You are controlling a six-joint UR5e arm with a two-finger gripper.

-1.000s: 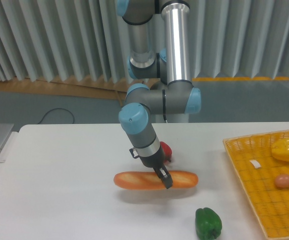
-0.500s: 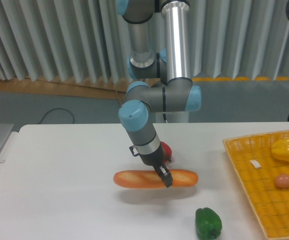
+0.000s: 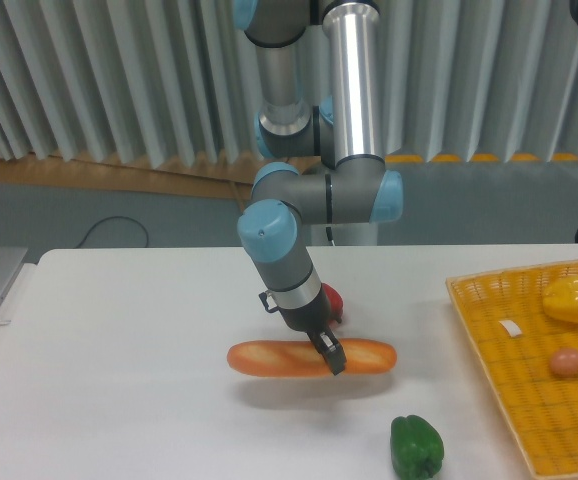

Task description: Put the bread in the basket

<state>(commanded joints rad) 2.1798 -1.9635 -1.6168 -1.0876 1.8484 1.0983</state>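
Bread, a long glossy orange-brown baguette-like loaf (image 3: 279, 358), is clamped near its middle between the dark fingers of the hand (image 3: 330, 358), which are closed tight on it and hold it well above the white counter (image 3: 119, 350), a shadow showing beneath. Its long axis lies level and runs left to right across the view, one rounded end sticking out to each side of the hand. Well off to the right of the hand sits the shallow yellow-orange woven mesh basket (image 3: 489, 330), with a red pepper (image 3: 333, 300) just behind the hand and a green pepper (image 3: 415, 447) in front of it to the right.
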